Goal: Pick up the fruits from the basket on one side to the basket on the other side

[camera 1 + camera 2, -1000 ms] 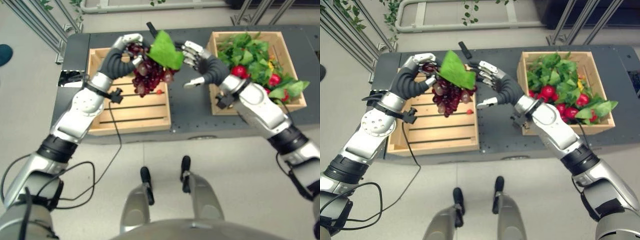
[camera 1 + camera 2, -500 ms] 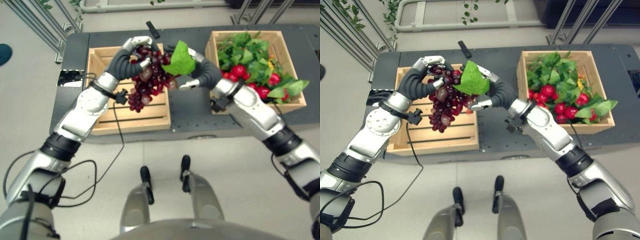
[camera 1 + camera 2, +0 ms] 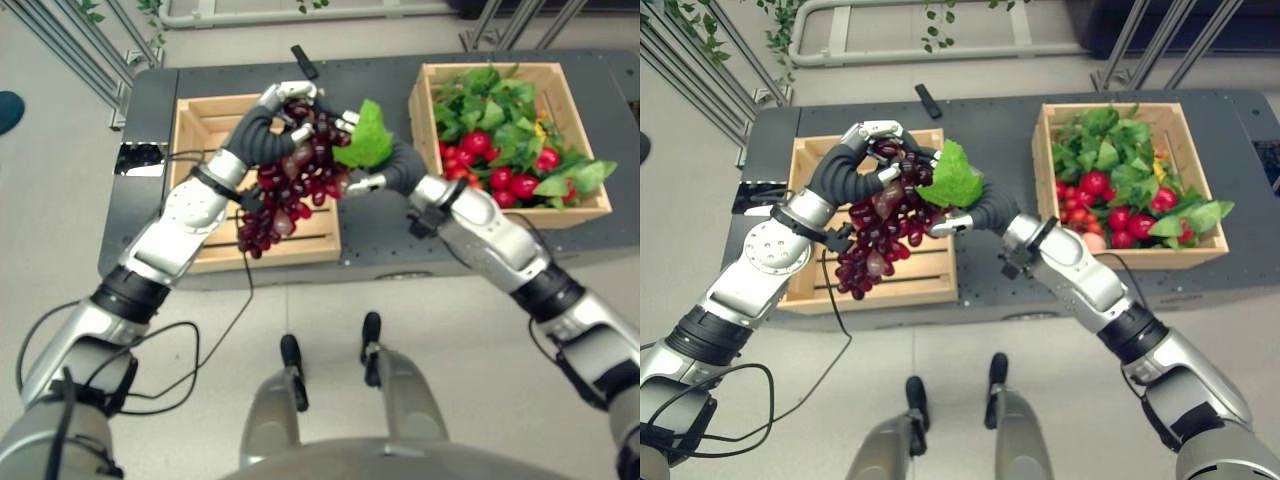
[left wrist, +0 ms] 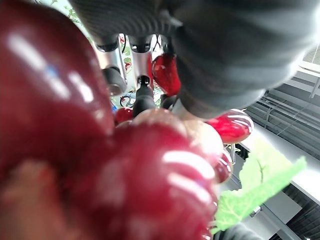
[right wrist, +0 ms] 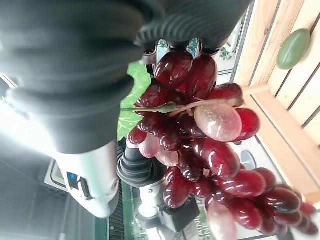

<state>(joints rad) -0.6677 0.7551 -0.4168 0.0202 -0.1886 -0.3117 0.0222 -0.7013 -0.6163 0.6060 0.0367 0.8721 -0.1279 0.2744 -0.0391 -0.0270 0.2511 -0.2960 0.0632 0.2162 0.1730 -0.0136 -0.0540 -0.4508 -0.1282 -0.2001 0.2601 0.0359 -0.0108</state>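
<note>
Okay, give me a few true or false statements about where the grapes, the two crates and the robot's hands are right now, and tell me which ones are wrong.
1. The bunch of red grapes hangs from the left hand over the left wooden crate. True.
2. The right hand rests inside the right wooden crate. False: it is at the grapes, beside their green leaf, over the left crate's right edge.
3. The right crate holds green leaves and red fruit. True.
4. The grapes lie flat on the dark table. False: they are held in the air.
5. A small black object lies on the table behind the left crate. True.
</note>
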